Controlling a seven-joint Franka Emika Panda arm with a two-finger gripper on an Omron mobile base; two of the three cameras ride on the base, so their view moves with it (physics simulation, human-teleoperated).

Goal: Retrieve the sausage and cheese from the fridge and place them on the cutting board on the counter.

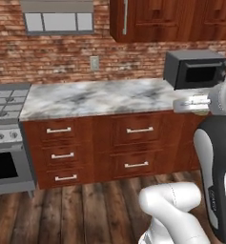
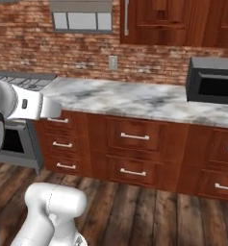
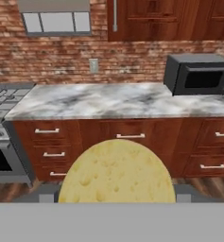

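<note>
The cheese [image 3: 117, 172], a pale yellow rounded chunk with small pits, fills the lower middle of the hand view. My gripper [image 3: 114, 196] is shut on it, one dark fingertip showing at each side of the chunk. In the left base view the hand [image 1: 190, 103] hangs in the air in front of the counter's right part. The counter [image 1: 100, 97] [image 2: 134, 100] [image 3: 108, 101] is a white-and-grey marble top over reddish-brown cabinets, some way ahead of the gripper. The sausage, the fridge and the cutting board are out of view.
A dark microwave [image 1: 196, 69] [image 2: 214, 80] [image 3: 198, 74] stands at the counter's right end. A stove [image 1: 5, 102] [image 3: 4, 97] with an oven below adjoins the counter on the left. Wooden wall cabinets [image 3: 170, 19] hang above. Plank floor [image 1: 86, 209] lies between me and the cabinets.
</note>
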